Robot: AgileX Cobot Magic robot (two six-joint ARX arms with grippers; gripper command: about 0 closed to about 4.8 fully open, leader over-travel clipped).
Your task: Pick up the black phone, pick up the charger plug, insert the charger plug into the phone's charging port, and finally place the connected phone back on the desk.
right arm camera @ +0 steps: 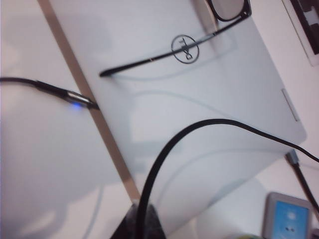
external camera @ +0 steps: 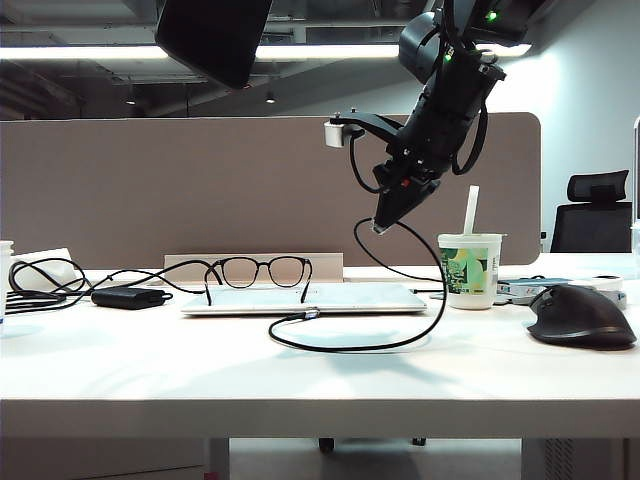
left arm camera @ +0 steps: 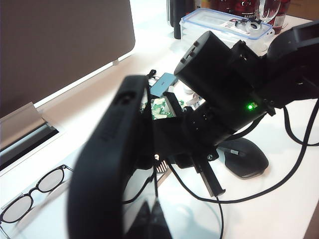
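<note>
One pickup looks done. The black phone [left arm camera: 99,174] is raised off the surface [external camera: 300,380], judged held in your left end effector; its fingers are hidden behind the phone but closed. Your right end effector [external camera: 383,222] is clamped shut on the charger cable partway along, with the cable [external camera: 400,343] looping below it. The plug sits far below the phone, still apart. Charging port not visible. You still need to grip the plug, align, insert and set the phone down.
</note>
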